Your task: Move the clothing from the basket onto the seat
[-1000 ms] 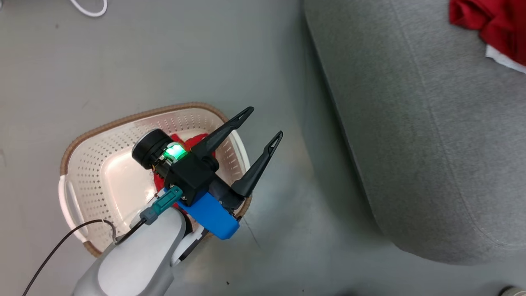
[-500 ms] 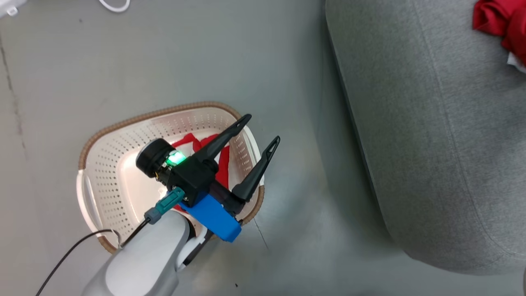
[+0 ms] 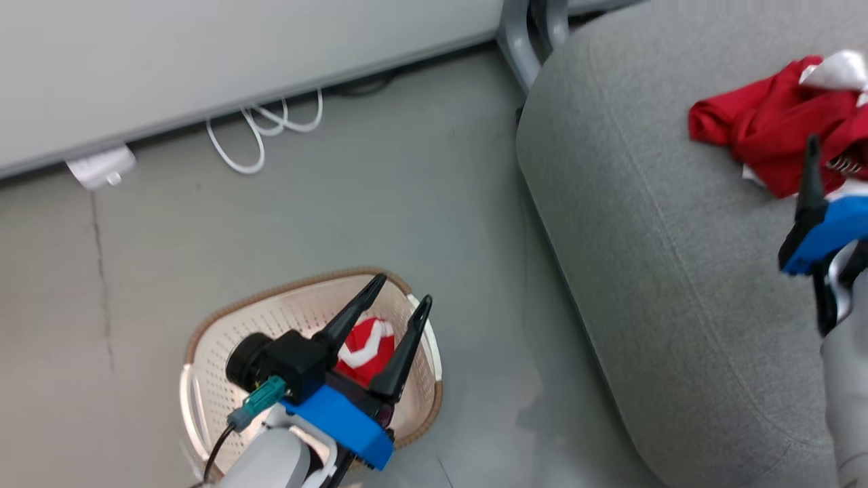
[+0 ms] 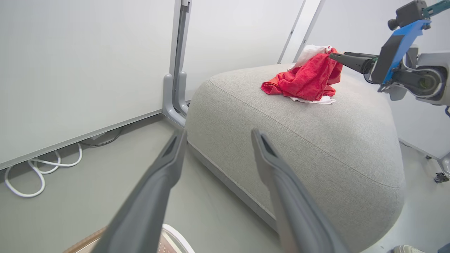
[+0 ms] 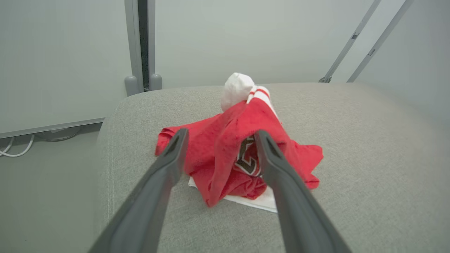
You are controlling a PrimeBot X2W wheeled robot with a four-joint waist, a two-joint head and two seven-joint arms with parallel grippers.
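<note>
The cream basket [image 3: 203, 379] with a brown rim stands on the floor at the lower left, and a red garment with white trim [image 3: 366, 346] lies inside it. My left gripper [image 3: 403, 290] hovers open over the basket's right side, fingers pointing towards the seat [image 3: 644, 224]. The big grey seat [image 4: 299, 140] carries a heap of red clothing [image 3: 766, 132] with a white piece on top. My right gripper [image 5: 221, 135] stands open just short of that heap [image 5: 225, 158], nothing between its fingers. One of its fingers [image 3: 810, 179] shows at the head view's right edge.
White cables [image 3: 264, 129] and a small white adapter [image 3: 102, 166] lie on the floor by the pale wall panel. A grey post foot [image 3: 529, 27] stands at the seat's far corner. Bare grey floor [image 3: 475, 224] separates basket and seat.
The head camera has swung up, bringing the wall, cables and my right arm into view. My right gripper has opened by the red heap. The left gripper stays open over the basket.
</note>
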